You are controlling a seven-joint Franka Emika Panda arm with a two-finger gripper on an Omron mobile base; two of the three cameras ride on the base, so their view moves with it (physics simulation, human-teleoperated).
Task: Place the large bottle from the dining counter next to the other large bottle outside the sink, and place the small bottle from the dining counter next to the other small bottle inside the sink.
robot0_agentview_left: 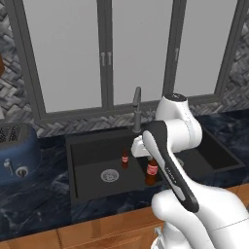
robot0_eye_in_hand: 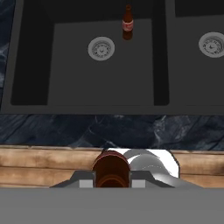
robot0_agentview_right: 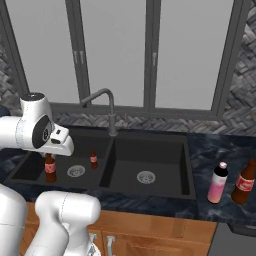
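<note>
The small cola bottle [robot0_eye_in_hand: 111, 169] sits nearest the hand camera, seen from above, with the fingers [robot0_eye_in_hand: 112, 183] closed on it; its label is hidden there. The base views place it over the sink's [robot0_agentview_right: 150, 192] left basin. A second small bottle [robot0_agentview_left: 125, 159] stands inside, beside the drain [robot0_agentview_left: 110, 175]. On the table right of the sink, the pink bottle [robot0_agentview_right: 218, 183] stands just beside the tall cola bottle [robot0_agentview_right: 244, 183], which the frame edge partly cuts.

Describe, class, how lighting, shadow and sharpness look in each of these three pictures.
Left base view: flat even light, faint shadow by the small bottle in the sink. Right base view: same soft light, no glare on the pink bottle. Hand view: dim basin, and the bottle held in the end effector looks soft up close.
</note>
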